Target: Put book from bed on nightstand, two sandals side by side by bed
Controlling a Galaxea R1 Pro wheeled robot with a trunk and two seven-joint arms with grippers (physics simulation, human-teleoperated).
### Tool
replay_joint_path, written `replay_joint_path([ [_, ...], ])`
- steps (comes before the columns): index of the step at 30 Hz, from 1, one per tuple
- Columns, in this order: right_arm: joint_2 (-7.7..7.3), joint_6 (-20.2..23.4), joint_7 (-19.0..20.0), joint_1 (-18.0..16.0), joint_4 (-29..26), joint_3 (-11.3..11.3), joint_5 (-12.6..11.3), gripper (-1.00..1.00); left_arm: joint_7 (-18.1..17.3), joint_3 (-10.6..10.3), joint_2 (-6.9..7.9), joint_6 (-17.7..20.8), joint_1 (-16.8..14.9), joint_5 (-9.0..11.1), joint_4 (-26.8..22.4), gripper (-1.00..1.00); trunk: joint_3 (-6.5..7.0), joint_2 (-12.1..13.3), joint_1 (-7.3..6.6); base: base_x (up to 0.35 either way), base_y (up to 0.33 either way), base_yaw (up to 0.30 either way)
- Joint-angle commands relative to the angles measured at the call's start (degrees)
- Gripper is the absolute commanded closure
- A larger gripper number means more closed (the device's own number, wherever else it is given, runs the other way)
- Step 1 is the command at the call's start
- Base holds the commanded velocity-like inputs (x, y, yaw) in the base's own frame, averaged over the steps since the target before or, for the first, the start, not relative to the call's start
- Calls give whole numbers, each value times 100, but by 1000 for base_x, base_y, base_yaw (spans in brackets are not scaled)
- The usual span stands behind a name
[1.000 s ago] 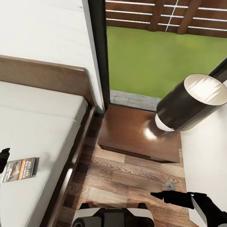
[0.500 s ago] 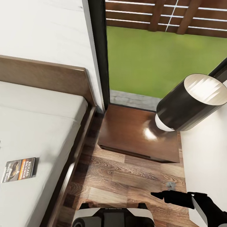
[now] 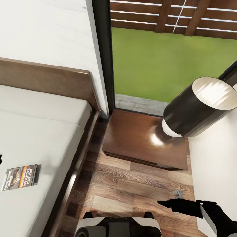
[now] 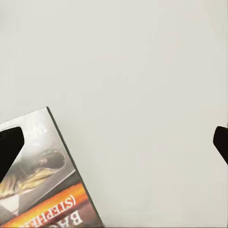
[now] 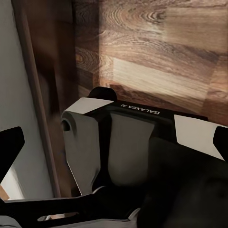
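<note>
While our left gripper point(image 4: 114, 137) hangs over the bed point(image 3: 39, 131), the book point(image 3: 19, 176) lies flat on the off-white mattress near the bed's floor-side edge, well apart from the nightstand point(image 3: 138, 138). Through the left wrist camera the book point(image 4: 42, 180) sits off toward one fingertip point(image 4: 9, 149), which overlaps its corner; the other fingertip is far across over bare mattress, so the jaws stand wide apart with nothing between them. We judge the gripper must shift toward the book to centre it. Its long axis runs roughly across the bed, cover up. Left arm is clearly nearer; our right gripper point(image 3: 164, 203) hovers over the plank floor point(image 3: 131, 187), fingertips spread in its wrist view, holding nothing. Book: thin, flat, glossy dark cover, orange band, likely hard to pinch off a soft mattress. Nightstand top is glossy reddish-brown wood, oblong, partly under a dark cylindrical lamp point(image 3: 197, 108). Floor is grained wood.
</note>
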Motion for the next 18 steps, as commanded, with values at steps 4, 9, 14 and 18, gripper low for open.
replay_joint_path([
  [4, -3, 50, 9, -2, 0, -6, -42, -100, 31, 13, -3, -92, -3, 63, 563, -100, -3, -3, 1, 0, 0, 0],
  [9, -10, 51, 9, 0, 0, -10, -45, -100, 16, 15, -8, -321, -3, 68, 1012, -100, -3, -3, 1, 0, 0, 0],
  [14, -11, 51, 10, -2, 0, -6, -51, -100, -3, 15, -9, -321, -3, 79, 1043, -100, -3, -3, 1, 0, 0, 0],
  [18, -11, 57, 10, 0, 0, -6, -47, -100, -9, 15, -15, -310, -3, 88, 1047, -100, -7, -3, 1, 0, 0, 65],
])
